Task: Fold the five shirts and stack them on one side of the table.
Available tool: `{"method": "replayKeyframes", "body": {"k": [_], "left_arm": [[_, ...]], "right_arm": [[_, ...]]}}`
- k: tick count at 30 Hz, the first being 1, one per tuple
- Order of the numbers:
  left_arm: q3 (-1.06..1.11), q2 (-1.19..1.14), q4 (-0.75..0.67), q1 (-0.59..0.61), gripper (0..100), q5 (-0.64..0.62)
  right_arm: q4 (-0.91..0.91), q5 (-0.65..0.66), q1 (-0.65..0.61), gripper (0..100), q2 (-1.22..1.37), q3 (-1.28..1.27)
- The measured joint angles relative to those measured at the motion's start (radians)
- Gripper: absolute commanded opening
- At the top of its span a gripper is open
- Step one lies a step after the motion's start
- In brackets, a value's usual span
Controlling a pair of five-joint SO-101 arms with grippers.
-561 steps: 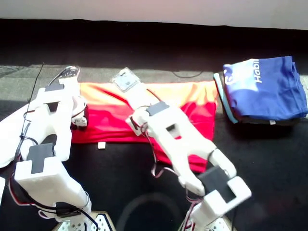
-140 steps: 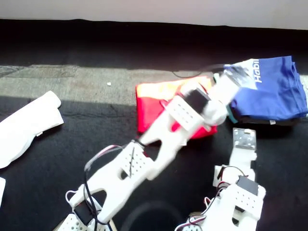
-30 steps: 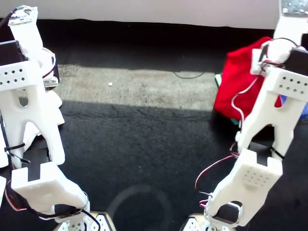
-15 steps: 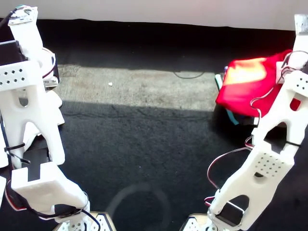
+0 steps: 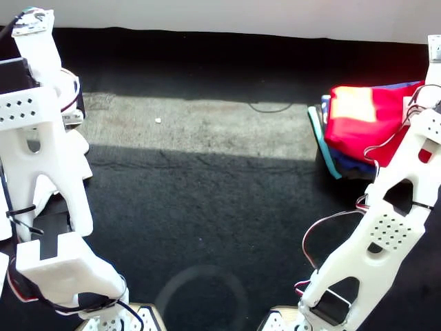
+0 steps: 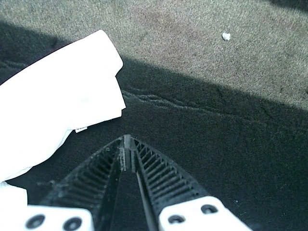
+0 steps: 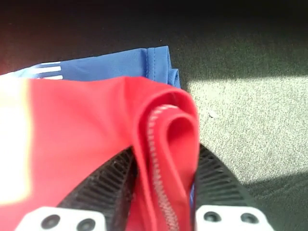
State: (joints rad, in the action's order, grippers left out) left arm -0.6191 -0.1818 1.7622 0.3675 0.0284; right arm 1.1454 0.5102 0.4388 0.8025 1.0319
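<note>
Red shirt (image 5: 358, 121), folded, lies on top of the blue shirt (image 5: 344, 163) in the stack at the bench's (image 5: 207, 207) right side. Right hand (image 7: 166, 154) is opening around its folded edge. Left hand (image 6: 127, 144) is closed and empty, just beside the white shirt (image 6: 53, 110).

My high camera looks steeply down over the surface (image 5: 207, 179) from above its near edge. My left wrist camera faces that surface from close above. My right one sits almost against the red shirt (image 7: 72, 120), which the high view shares.
</note>
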Motion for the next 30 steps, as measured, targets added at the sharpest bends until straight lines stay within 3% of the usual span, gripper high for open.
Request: {"method": "replayKeyframes", "body": {"k": [5,9,14,19,23,30], "left_arm": [[0.0,0.0,0.0,0.0,1,0.0],[0.0,0.0,0.0,0.0,1,0.0],[0.0,0.0,0.0,0.0,1,0.0],[0.0,0.0,0.0,0.0,1,0.0],[0.0,0.0,0.0,0.0,1,0.0],[0.0,0.0,0.0,0.0,1,0.0]], "right_arm": [[-0.066,-0.015,0.002,33.4,0.0,0.0],[-0.043,-0.138,0.014,30.1,0.0,0.041],[0.135,-0.242,0.015,0.9,0.0,0.176],[0.354,-0.247,0.018,9.2,-0.002,0.298],[0.557,-0.247,0.02,3.5,-0.003,0.367],[0.606,-0.247,0.06,1.5,-0.005,0.264]]}}
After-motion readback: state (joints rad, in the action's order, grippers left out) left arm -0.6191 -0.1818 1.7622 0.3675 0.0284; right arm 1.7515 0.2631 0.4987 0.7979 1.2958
